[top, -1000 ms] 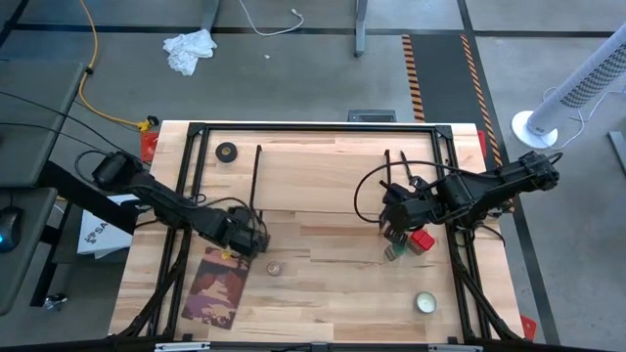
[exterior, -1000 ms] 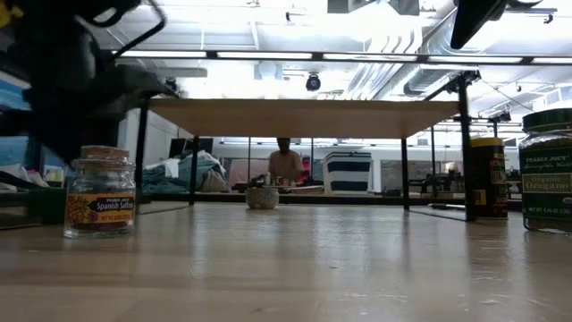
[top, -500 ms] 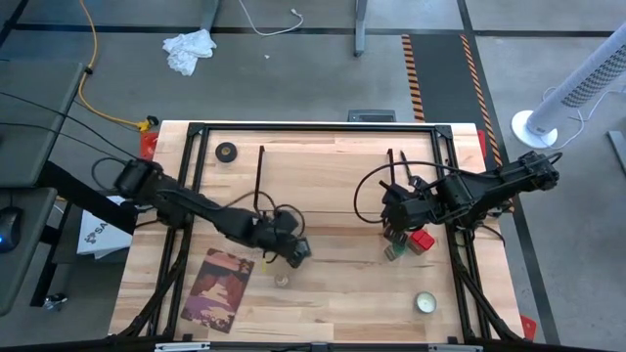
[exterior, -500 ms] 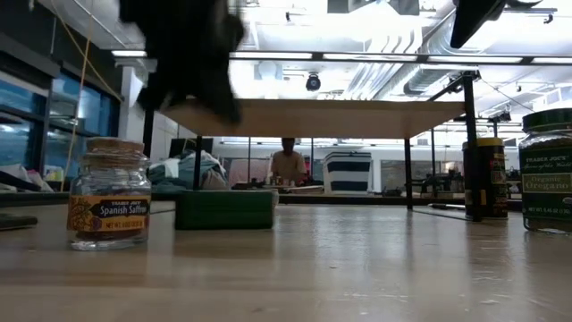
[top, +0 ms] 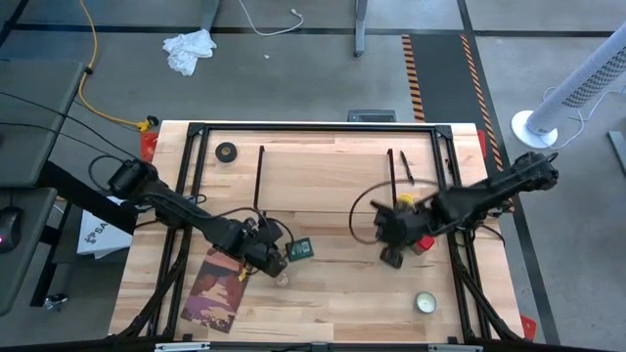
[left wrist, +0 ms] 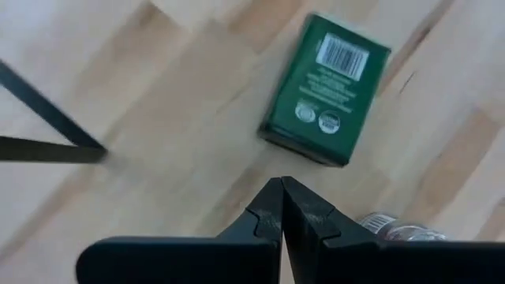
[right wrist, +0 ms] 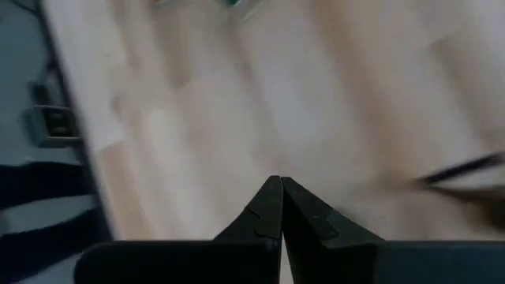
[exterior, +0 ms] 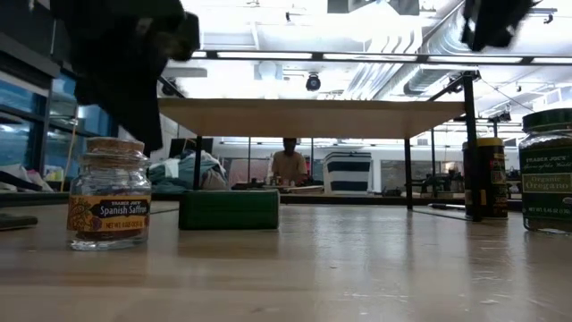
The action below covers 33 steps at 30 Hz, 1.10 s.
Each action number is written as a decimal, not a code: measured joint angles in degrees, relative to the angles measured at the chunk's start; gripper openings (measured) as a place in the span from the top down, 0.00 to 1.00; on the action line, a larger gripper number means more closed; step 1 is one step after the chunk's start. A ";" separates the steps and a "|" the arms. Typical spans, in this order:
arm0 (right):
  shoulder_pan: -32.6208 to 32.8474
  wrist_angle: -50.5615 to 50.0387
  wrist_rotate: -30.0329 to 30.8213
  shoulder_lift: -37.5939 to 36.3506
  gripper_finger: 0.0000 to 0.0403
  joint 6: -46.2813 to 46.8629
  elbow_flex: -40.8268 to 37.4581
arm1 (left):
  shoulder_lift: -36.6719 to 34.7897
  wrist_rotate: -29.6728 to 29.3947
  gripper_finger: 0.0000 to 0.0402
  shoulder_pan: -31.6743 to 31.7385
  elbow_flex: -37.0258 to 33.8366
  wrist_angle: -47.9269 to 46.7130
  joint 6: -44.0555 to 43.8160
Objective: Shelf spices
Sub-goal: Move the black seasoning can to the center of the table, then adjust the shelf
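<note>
On the wooden table (top: 323, 196) seen from above, the left pincer (top: 272, 260) is hovering beside the green tin (top: 300, 250), while in the left wrist view its empty fingers are sitting pressed together, the tin (left wrist: 325, 89) lying flat just ahead, its long side angled away.

Right gripper (right wrist: 282, 189) fingers pressed together, blurred wooden table (right wrist: 237, 118), perhaps a greenish object at edge
</note>
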 joint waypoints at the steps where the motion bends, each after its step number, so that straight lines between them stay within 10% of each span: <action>1: 0.68 4.12 -1.26 0.01 1.00 2.28 -2.89 | 0.98 0.50 1.00 0.00 0.00 0.49 -0.96; 7: 4.62 23.35 -2.90 0.09 1.00 14.54 -14.82 | 7.91 5.27 1.00 0.32 -0.01 0.68 -7.00; 15: 7.32 24.00 -2.60 -0.21 1.00 17.71 -15.03 | 13.75 2.35 1.00 4.15 2.92 0.92 -7.29; 33: 8.72 -6.80 15.08 -10.79 1.00 13.25 0.88 | 15.08 8.06 1.00 11.06 4.63 42.87 14.32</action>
